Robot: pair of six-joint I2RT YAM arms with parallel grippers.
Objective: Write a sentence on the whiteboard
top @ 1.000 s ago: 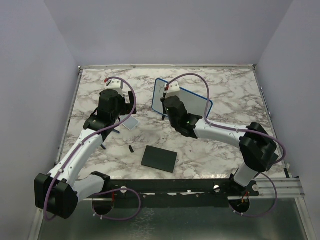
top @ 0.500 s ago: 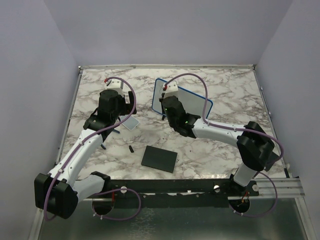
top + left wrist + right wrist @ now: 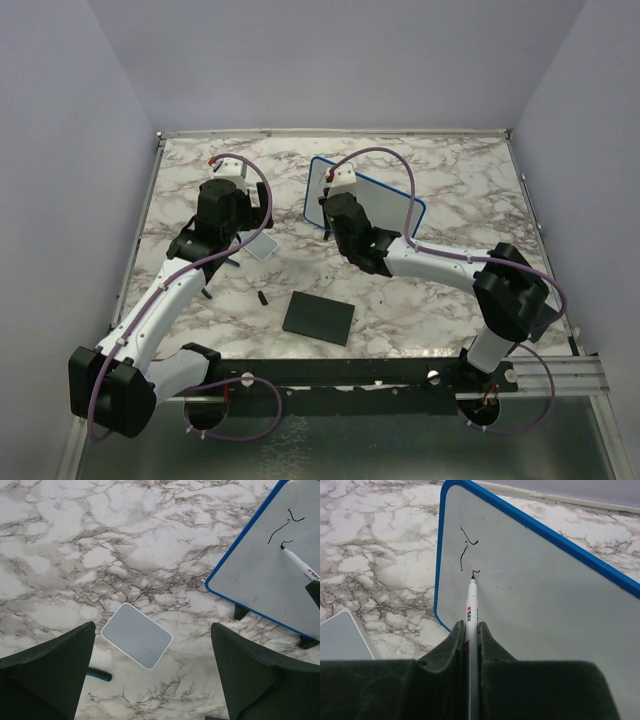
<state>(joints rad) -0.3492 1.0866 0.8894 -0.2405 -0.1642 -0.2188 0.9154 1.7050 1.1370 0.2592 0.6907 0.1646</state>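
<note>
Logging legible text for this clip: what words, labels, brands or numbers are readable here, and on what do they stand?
Marker barrel: a red printed label starting with what looks like "M"; the rest is too small to read.
Whiteboard: a few dark handwritten strokes, roughly a "T" plus a small hook at the marker tip; no full word yet.
No other readable text in any view.

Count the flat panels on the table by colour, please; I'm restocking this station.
White (whiteboard): 1
Black (pad): 1
Pale grey (tile): 1
Total: 3
</note>
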